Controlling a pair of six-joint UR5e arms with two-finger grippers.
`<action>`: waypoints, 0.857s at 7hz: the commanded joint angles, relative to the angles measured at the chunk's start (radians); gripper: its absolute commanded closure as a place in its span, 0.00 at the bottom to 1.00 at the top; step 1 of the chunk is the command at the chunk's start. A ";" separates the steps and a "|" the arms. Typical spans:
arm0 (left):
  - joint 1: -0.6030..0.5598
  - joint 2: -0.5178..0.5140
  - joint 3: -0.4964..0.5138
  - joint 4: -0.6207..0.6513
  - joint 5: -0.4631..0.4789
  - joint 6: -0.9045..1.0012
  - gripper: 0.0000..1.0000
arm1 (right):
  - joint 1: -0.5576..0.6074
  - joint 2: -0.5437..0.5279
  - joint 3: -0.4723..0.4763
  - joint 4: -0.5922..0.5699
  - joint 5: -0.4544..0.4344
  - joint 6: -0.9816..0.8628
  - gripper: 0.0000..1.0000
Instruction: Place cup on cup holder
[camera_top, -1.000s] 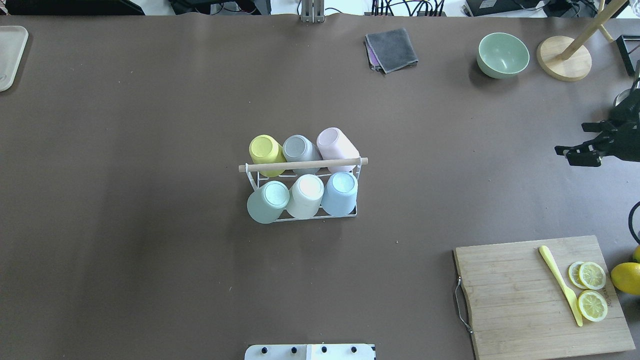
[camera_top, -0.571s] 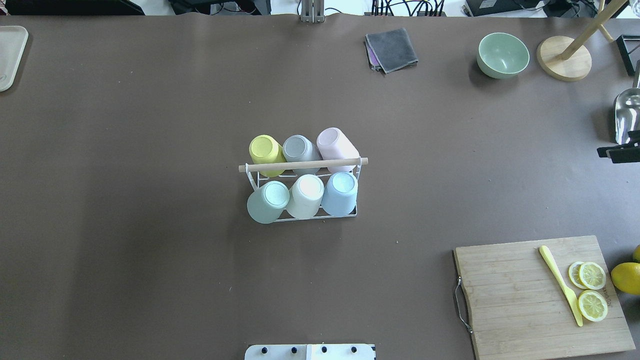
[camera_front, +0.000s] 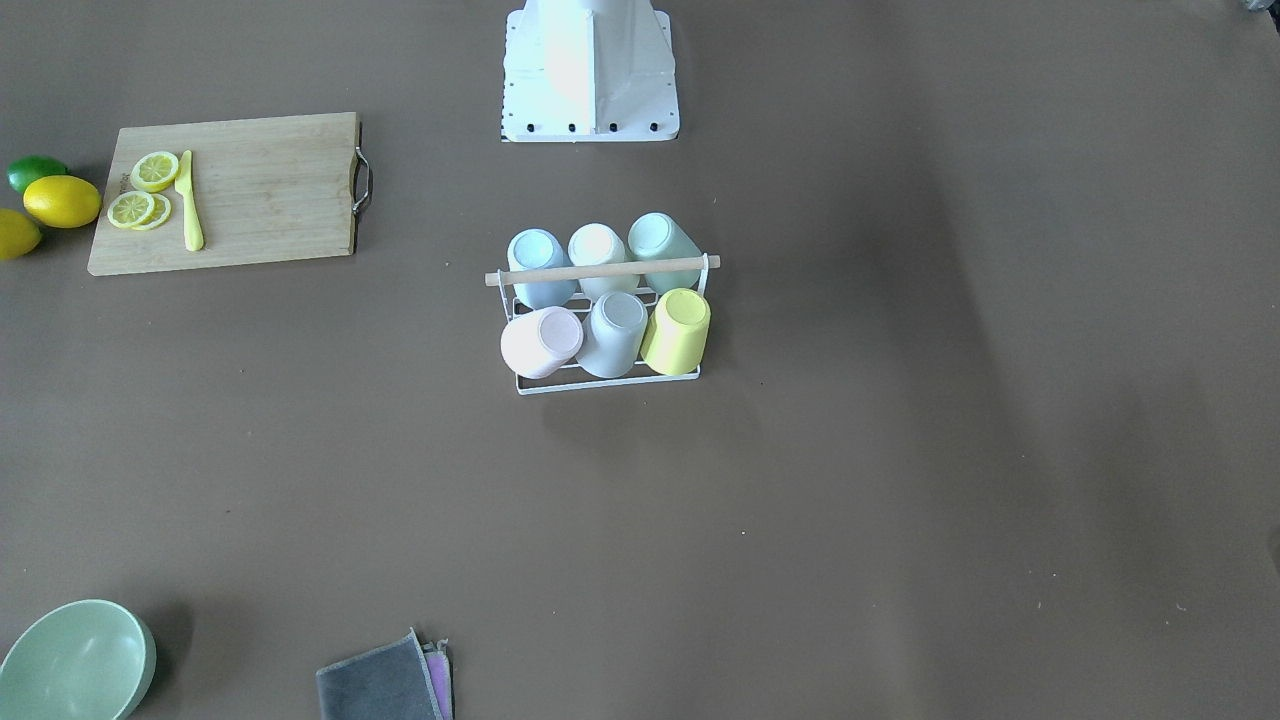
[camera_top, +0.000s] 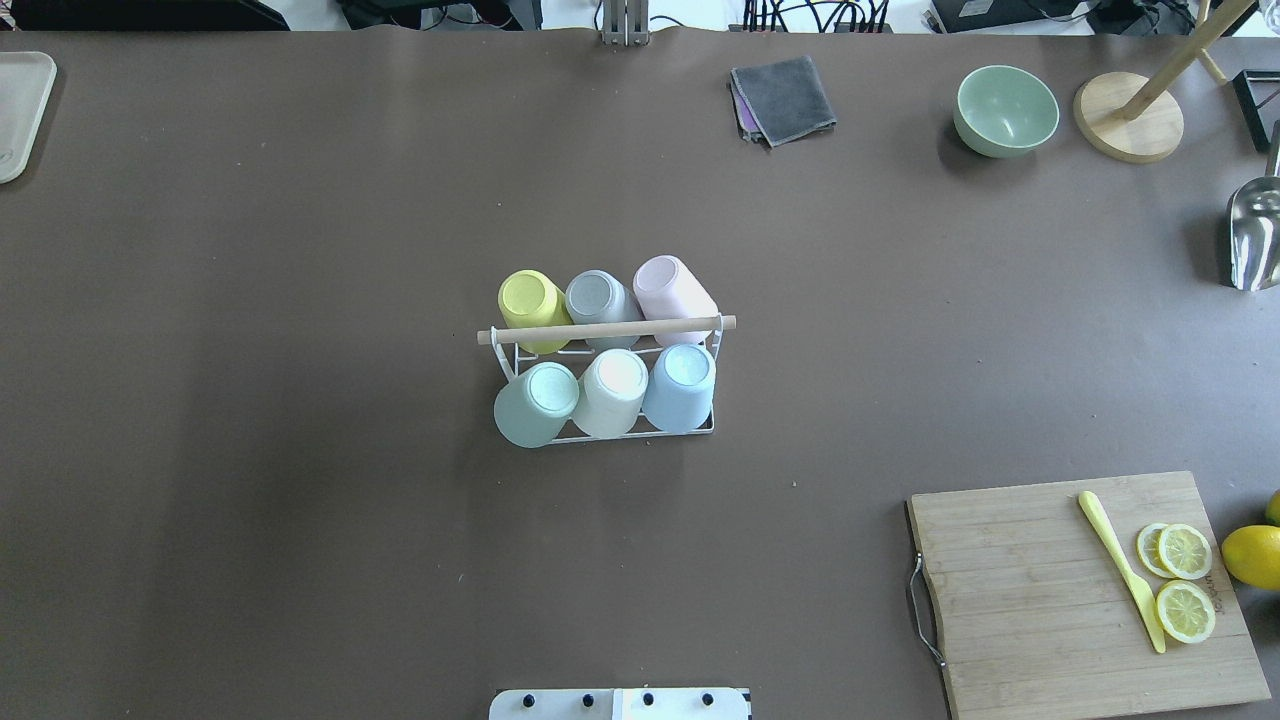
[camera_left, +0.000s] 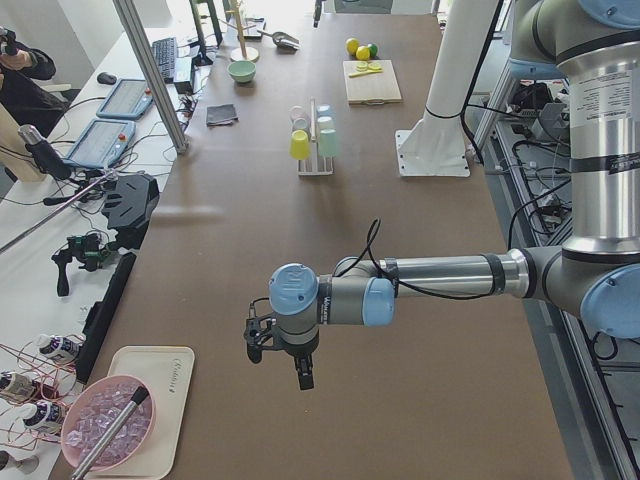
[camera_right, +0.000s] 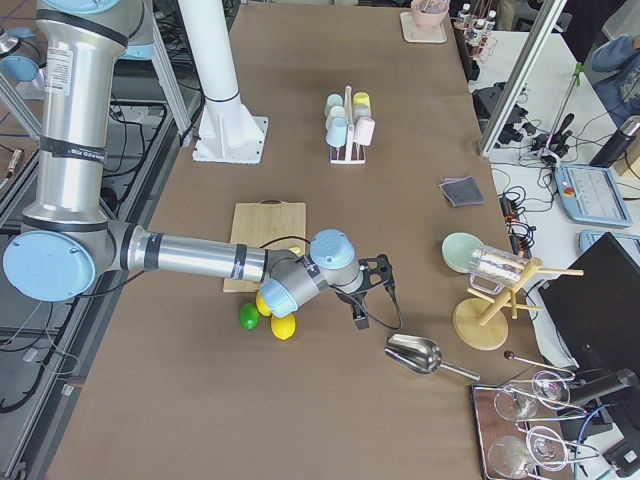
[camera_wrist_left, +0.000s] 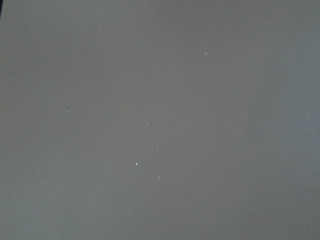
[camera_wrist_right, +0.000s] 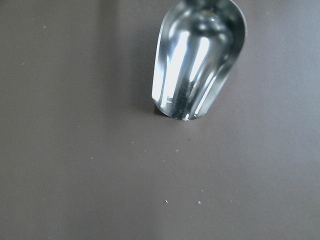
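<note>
The cup holder is a white wire rack with a wooden rod on top and stands mid-table; it also shows in the front-facing view. Several cups sit upside down on its prongs: yellow, grey and pink in the far row, green, white and blue in the near row. My left gripper hangs over bare table far to the left. My right gripper hangs far to the right, near the metal scoop. I cannot tell whether either is open or shut.
A metal scoop lies at the right edge and shows in the upper part of the right wrist view. A cutting board with lemon slices and a yellow knife is front right. A green bowl, grey cloth and wooden stand are at the back.
My right gripper has moved right, out of the overhead view, and the metal scoop now shows in full. The rack and cups have not moved.
</note>
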 joint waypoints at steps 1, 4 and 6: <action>0.005 -0.047 -0.005 0.002 -0.001 -0.001 0.02 | 0.095 0.065 0.030 -0.384 0.018 0.010 0.00; 0.060 -0.067 -0.016 -0.008 -0.006 0.001 0.02 | 0.115 0.070 0.044 -0.467 -0.005 0.009 0.00; 0.065 -0.066 -0.020 0.000 -0.003 0.001 0.02 | 0.115 0.073 0.035 -0.467 -0.035 0.003 0.00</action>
